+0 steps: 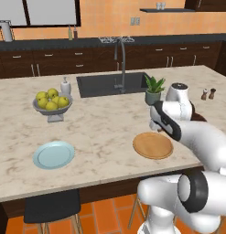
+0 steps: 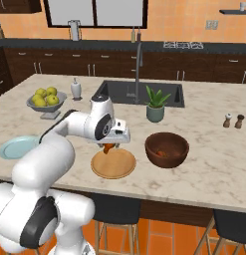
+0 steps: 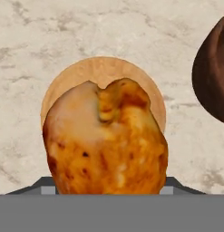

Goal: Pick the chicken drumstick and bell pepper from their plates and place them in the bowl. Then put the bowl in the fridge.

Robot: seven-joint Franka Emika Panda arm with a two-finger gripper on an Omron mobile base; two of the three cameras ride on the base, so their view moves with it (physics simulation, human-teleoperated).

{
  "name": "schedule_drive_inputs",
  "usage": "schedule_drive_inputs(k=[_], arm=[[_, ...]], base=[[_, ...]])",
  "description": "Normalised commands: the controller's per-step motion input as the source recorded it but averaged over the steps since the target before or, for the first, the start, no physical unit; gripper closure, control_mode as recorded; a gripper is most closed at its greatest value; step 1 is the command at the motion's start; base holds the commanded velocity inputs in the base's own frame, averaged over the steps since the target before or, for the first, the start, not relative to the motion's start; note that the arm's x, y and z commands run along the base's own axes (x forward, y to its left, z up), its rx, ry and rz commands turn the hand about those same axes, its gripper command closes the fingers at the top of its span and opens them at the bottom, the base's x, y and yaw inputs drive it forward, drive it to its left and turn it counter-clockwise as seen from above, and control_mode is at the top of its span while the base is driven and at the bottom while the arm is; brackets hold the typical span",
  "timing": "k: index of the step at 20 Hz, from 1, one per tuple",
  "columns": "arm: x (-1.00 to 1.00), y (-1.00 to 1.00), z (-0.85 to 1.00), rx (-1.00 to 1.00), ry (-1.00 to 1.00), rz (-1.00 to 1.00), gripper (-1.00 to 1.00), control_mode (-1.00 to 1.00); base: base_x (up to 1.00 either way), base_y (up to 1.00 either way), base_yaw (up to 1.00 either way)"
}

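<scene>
The chicken drumstick point(image 3: 105, 141), glossy orange-brown and bulbous, hangs clamped between the jaws of the gripper point(image 2: 110, 147), lifted directly above the tan wooden plate point(image 2: 113, 164). That round, raised-rim plate is bare. Just beside the wooden plate, the deep dark brown bowl point(image 2: 167, 149) holds a dark red object, likely the bell pepper point(image 2: 161, 153). Well apart from the wooden plate, the glossy light blue plate point(image 1: 53, 154) is bare.

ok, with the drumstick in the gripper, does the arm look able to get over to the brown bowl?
Probably yes. The gripper holds the drumstick above the wooden plate, and the brown bowl stands open just beside that plate, with bare counter between them.
</scene>
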Motion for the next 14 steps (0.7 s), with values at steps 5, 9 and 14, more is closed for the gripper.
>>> schedule_drive_inputs(k=[5, 9, 14], arm=[[0.12, -0.84, 0.05, -0.08, 0.06, -0.03, 1.0, -1.0], [0.35, -0.78, 0.01, 0.0, 0.03, -0.01, 1.0, -1.0], [0.41, -0.59, 0.01, 0.02, 0.02, 0.0, 1.0, -1.0]], base=[[0.0, 0.0, 0.0], [0.0, 0.0, 0.0], [0.0, 0.0, 0.0]])
